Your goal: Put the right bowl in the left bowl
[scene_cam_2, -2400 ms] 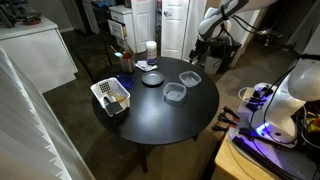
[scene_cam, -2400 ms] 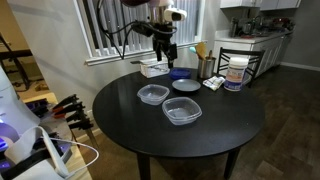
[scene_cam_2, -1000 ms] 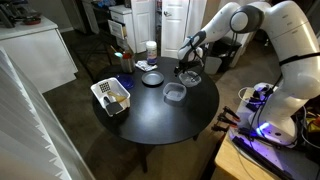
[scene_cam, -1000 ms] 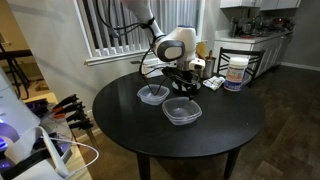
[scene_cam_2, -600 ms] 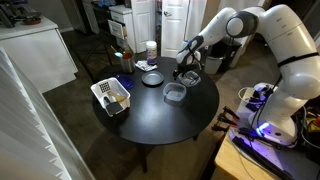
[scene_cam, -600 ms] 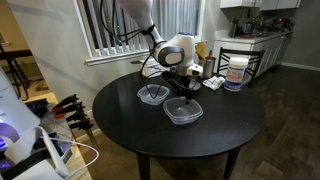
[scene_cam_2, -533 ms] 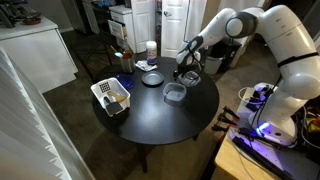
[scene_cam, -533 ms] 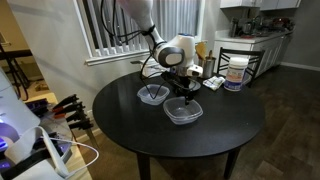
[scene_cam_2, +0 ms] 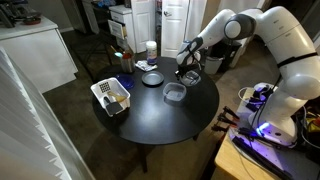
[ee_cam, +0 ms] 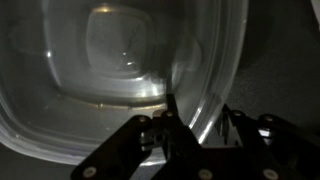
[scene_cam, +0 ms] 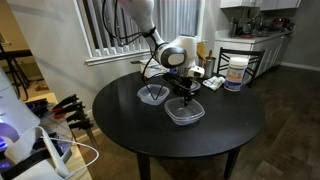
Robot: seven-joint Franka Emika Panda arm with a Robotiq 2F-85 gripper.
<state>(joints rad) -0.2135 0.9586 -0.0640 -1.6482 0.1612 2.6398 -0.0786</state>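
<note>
The right bowl (scene_cam: 184,113) (scene_cam_2: 174,93), clear and squarish, lies on the round black table (scene_cam: 120,125). My gripper (scene_cam: 184,96) (scene_cam_2: 182,78) reaches down onto its far rim. In the wrist view the bowl (ee_cam: 110,70) fills the picture and its rim wall runs between the fingers of my gripper (ee_cam: 196,110). One fingertip (ee_cam: 168,108) is inside the bowl and one is outside. The jaws are narrowed but still open, with a gap beside the rim. The left bowl (scene_cam: 152,94) (scene_cam_2: 191,78), clear and rounder, sits close beside it.
A dark round dish (scene_cam: 183,85) (scene_cam_2: 152,78) lies just behind the bowls. A utensil holder (scene_cam: 205,68) and a white tub (scene_cam: 236,72) stand near the table's edge. A white basket (scene_cam_2: 112,97) holds several items.
The gripper came down from above the bowls to the right bowl's far rim. Its jaws have narrowed around the rim.
</note>
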